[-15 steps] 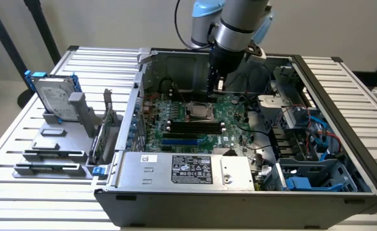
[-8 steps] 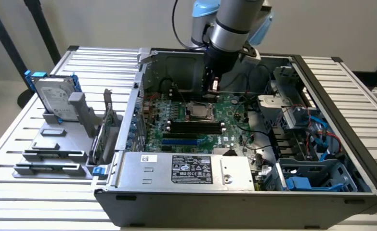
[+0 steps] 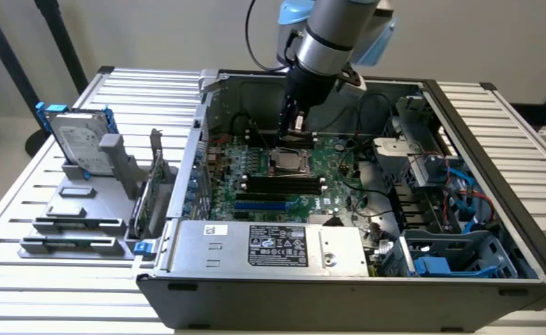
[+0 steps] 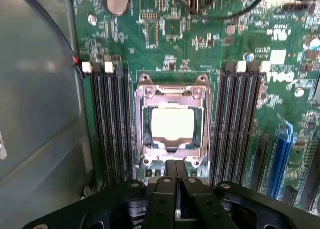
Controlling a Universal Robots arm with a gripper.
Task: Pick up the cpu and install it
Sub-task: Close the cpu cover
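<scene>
Already in the socket: cpu seated, gripper empty

cpu lies flat inside the socket frame on the motherboard, shiny top up. It's square, so no long axis to speak of. Gripper hangs above the socket's near edge, fingers pressed together, holding nothing. The cpu sits below it, toward the socket's centre, clear of the fingertips. Memory slots flank the socket on both sides.

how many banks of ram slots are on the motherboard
2. The first bank and the second bank flank the cpu socket, one on each side. Others may lie outside this view.
</scene>
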